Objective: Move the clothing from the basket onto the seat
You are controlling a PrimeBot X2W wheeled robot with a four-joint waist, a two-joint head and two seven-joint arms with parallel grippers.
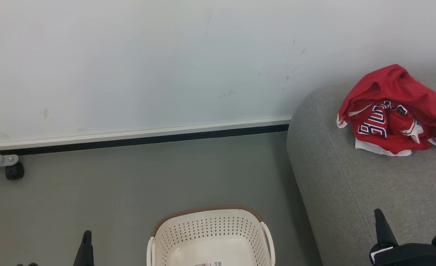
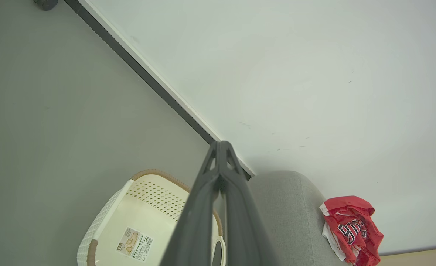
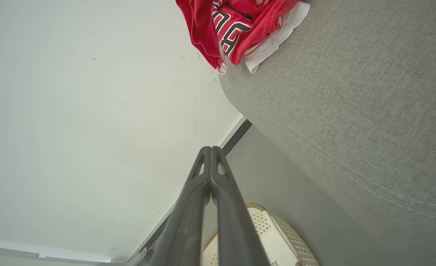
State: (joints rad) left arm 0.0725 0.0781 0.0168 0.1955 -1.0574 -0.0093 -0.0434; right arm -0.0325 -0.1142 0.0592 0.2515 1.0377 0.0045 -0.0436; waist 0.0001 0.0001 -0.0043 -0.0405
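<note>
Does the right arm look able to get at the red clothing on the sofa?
Probably yes: the right gripper sits over the seat, only bare grey fabric between it and the clothing. It is shut and must open first.

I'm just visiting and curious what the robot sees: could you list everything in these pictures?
clothing: one crumpled heap, red with white trim, on the sofa
basket: one, cream with brown rim, on the floor beside the sofa
sticker: one, white barcode label, inside the basket
sofa: one, grey, at right
caster wheel: one, black, far left
left gripper: one, dark, shut, lower left
right gripper: one, dark, shut, over the sofa
</note>
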